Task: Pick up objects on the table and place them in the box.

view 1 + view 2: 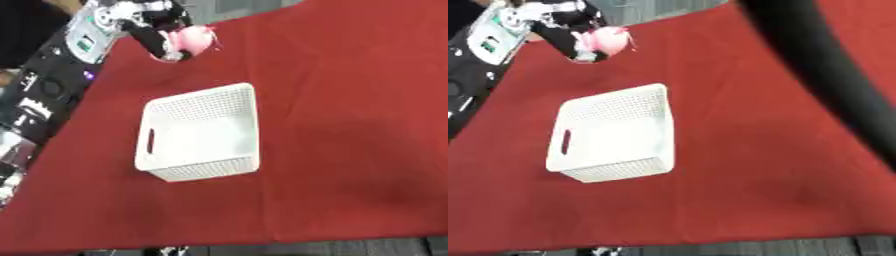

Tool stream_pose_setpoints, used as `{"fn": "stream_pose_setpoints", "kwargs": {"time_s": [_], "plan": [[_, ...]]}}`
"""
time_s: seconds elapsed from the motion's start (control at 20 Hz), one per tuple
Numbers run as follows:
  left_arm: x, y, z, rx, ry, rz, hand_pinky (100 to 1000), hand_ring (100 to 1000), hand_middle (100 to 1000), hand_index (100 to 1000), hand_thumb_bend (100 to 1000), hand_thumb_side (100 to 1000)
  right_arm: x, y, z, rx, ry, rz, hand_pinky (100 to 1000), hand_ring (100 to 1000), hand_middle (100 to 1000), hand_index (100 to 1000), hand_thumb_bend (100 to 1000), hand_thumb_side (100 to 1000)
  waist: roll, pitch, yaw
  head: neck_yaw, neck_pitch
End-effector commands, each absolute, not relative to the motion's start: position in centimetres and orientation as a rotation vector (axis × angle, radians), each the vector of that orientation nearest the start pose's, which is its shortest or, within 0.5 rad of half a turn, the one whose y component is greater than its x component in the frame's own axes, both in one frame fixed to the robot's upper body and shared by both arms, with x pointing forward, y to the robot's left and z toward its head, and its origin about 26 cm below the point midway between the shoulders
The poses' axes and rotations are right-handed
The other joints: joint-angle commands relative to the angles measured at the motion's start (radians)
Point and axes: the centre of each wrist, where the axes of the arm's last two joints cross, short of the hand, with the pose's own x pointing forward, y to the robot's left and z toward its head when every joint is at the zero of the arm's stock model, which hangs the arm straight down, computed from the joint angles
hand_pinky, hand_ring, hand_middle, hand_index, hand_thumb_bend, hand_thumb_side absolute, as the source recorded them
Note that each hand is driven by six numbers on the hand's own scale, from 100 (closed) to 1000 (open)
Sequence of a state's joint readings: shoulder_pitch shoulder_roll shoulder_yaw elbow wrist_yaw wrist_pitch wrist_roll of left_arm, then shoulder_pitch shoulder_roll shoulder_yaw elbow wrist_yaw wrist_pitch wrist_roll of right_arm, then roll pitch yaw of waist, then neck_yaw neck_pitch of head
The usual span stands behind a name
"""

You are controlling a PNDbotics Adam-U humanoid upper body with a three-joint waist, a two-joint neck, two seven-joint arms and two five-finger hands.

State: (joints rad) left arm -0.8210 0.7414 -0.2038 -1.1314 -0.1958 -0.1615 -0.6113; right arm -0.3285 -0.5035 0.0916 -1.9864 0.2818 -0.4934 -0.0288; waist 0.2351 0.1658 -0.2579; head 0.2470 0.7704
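The left hand (162,37) is reaching in from the upper left corner, its fingers curling round a pink object (194,38) whose shape is too blurred to make out. The hand is holding the object above the red tablecloth (350,125), beyond the far edge of the white perforated box (201,131). A dark cable or strap is crossing the right eye view diagonally, cut off by the frame; the right hand is lying out of sight.
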Motion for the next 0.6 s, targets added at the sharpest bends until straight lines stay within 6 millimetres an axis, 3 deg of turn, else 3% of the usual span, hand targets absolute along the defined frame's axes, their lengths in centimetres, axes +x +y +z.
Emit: {"fn": "stream_pose_setpoints", "kwargs": {"time_s": [0.05, 0.6], "plan": [[41.9, 35.9, 26.8, 0.436, -1.532, -1.437, 100, 100, 100, 133, 244, 100, 29.9, -26.6, 21.7, 0.484, 3.164, -1.138, 602, 693, 815, 763, 111, 794, -0.009, -0.021, 0.007, 0.008, 0.0], [39.3, 29.8, 25.1, 0.203, -1.292, -1.821, 100, 100, 100, 138, 207, 100, 29.8, -26.4, 21.1, 0.478, 3.201, -1.143, 605, 697, 816, 760, 117, 788, -0.009, -0.012, 0.03, -0.001, 0.0]]}}
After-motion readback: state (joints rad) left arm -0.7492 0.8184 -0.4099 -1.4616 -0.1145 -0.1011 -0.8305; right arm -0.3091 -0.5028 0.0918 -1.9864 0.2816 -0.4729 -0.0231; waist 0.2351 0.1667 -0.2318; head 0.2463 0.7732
